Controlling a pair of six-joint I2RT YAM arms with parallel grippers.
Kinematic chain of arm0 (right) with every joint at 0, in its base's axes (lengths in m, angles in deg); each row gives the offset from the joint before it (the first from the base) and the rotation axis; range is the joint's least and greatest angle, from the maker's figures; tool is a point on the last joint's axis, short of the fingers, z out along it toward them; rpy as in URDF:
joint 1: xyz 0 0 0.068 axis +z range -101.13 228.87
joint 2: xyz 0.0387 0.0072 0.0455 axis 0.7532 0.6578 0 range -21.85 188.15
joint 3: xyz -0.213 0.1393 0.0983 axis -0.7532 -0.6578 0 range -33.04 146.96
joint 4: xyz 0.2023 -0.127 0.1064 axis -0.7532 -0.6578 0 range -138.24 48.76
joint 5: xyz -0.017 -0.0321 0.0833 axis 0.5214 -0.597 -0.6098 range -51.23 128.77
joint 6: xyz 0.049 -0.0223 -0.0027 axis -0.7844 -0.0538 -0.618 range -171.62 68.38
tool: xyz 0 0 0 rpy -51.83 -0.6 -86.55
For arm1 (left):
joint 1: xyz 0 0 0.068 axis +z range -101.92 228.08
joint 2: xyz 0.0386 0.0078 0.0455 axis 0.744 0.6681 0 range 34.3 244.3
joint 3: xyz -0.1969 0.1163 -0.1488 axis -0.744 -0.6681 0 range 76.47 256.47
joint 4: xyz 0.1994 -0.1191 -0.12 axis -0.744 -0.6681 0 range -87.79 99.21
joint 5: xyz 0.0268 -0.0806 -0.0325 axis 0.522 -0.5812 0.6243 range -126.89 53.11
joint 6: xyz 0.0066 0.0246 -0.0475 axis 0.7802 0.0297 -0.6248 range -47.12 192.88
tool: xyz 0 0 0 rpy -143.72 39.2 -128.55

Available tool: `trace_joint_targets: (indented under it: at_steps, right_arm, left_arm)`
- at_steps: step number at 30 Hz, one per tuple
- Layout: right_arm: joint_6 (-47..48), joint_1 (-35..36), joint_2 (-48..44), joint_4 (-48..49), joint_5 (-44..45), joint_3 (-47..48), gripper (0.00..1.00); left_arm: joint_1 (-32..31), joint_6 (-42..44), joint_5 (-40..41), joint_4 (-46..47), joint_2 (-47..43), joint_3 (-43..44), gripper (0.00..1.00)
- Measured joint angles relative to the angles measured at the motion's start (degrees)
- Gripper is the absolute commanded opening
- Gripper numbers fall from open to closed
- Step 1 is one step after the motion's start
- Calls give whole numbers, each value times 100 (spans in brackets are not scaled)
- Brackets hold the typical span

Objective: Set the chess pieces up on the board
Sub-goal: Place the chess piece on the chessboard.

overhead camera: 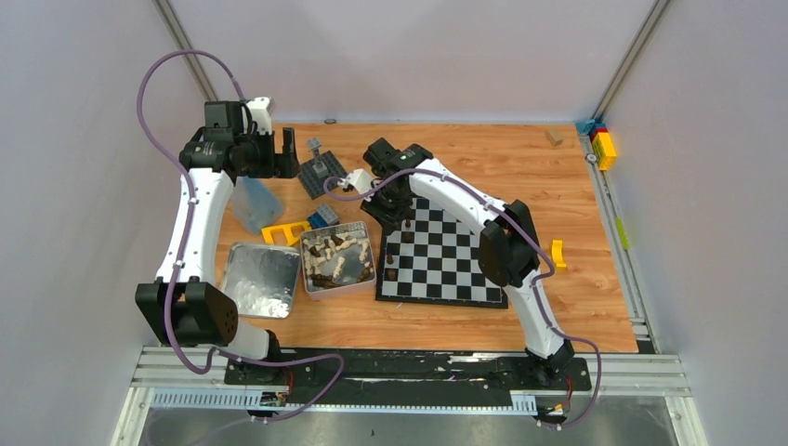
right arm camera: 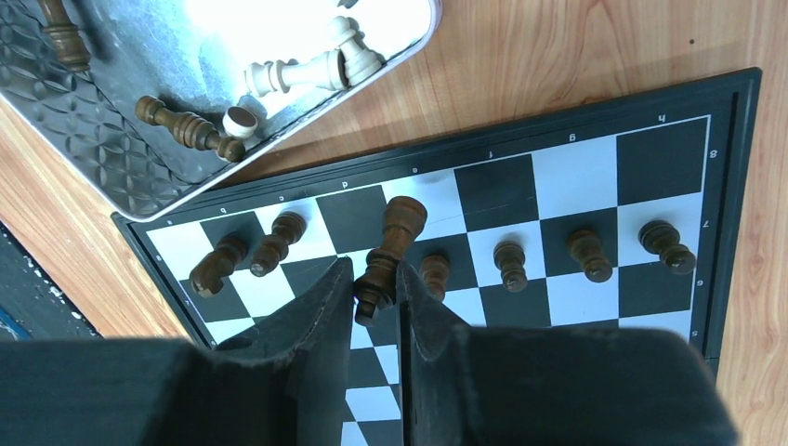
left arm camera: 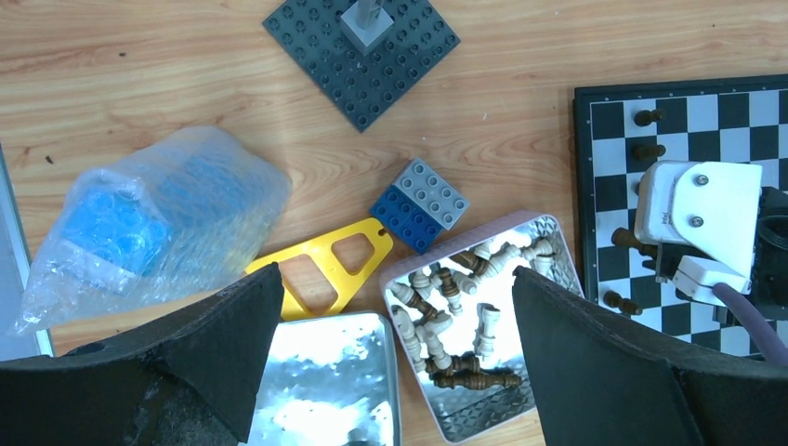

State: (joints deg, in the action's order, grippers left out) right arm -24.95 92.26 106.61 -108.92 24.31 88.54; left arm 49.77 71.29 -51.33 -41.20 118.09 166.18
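Note:
The black and silvery-white board (overhead camera: 446, 260) lies right of centre; it also shows in the right wrist view (right arm camera: 558, 186) and the left wrist view (left arm camera: 715, 121). My right gripper (right arm camera: 375, 283) is shut on a tall dark brown piece (right arm camera: 390, 246), held above the board's left side. Several dark brown pieces (right arm camera: 585, 251) stand in a row on the board. More cream and brown pieces (left arm camera: 465, 307) lie in the open tin (overhead camera: 338, 258). My left gripper (left arm camera: 395, 316) is open and empty, high above the tin and its lid (left arm camera: 316, 381).
A dark grey studded baseplate (left arm camera: 362, 46), blue and grey bricks (left arm camera: 420, 203), a yellow plastic triangle (left arm camera: 325, 269) and a clear bag of blue parts (left arm camera: 149, 223) lie left of the board. A small yellow part (overhead camera: 558, 253) lies right of the board. Coloured bricks (overhead camera: 602, 144) sit at the far right edge.

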Motion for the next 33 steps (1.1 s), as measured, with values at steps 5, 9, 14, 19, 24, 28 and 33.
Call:
trace_joint_targets:
  at_steps: [5,9,14,19,24,28,33]
  right_arm:
    - [44,33,92,-87,109,22,2]
    - [68,74,96,-129,170,22,2]
    - [90,107,96,-203,214,22,2]
    - [109,122,96,-295,236,22,2]
    - [149,160,96,-367,240,22,2]
    - [179,201,96,-450,238,22,2]
    - [199,247,103,-520,238,22,2]
  left_arm:
    - [7,42,-2,2,0,-2,100]
    - [17,48,-2,2,0,-2,100]
    - [24,48,-2,4,0,-15,100]
    - [28,50,-7,4,0,-20,100]
    - [28,50,-28,4,0,-20,100]
    - [28,50,-52,4,0,-20,100]
    - [28,103,-70,4,0,-20,100]
